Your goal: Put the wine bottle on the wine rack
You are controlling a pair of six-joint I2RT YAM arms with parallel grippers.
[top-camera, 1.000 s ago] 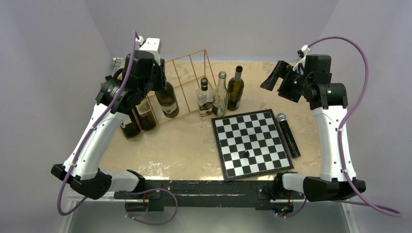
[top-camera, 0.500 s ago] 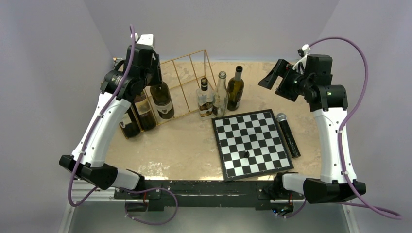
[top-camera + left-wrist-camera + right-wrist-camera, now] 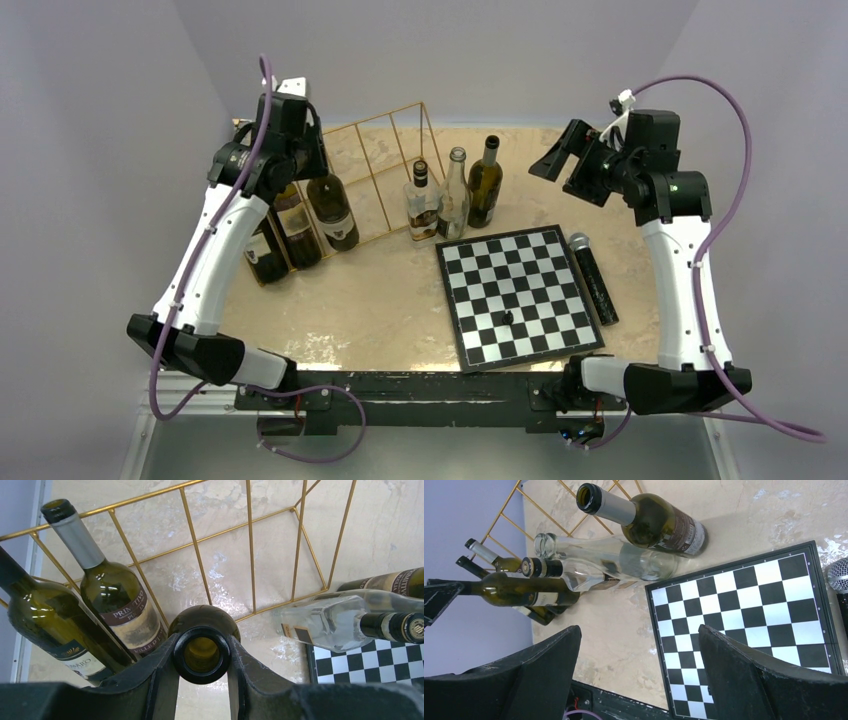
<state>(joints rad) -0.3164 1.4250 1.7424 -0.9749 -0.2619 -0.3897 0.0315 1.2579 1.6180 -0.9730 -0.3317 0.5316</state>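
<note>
My left gripper [image 3: 296, 152] is shut on the neck of a dark green wine bottle [image 3: 331, 209]. It holds the bottle nearly upright at the gold wire wine rack [image 3: 392, 150], in the slot beside two bottles [image 3: 282, 236] that lean in the rack's left slots. In the left wrist view the fingers clamp the bottle's open mouth [image 3: 201, 654], with the rack's wires [image 3: 250, 545] behind it. I cannot tell whether the bottle's base rests on anything. My right gripper [image 3: 560, 152] is open and empty, high at the back right, its jaws [image 3: 638, 630] wide apart.
Three more bottles [image 3: 455, 195] stand in a group right of the rack. A chessboard [image 3: 515, 295] with one small piece lies in front of them. A black microphone [image 3: 592, 277] lies along the board's right edge.
My left gripper has moved down and slightly left with the wine bottle. The bottle has tipped more upright and now sits closer to the two racked bottles. The right arm has barely moved.
</note>
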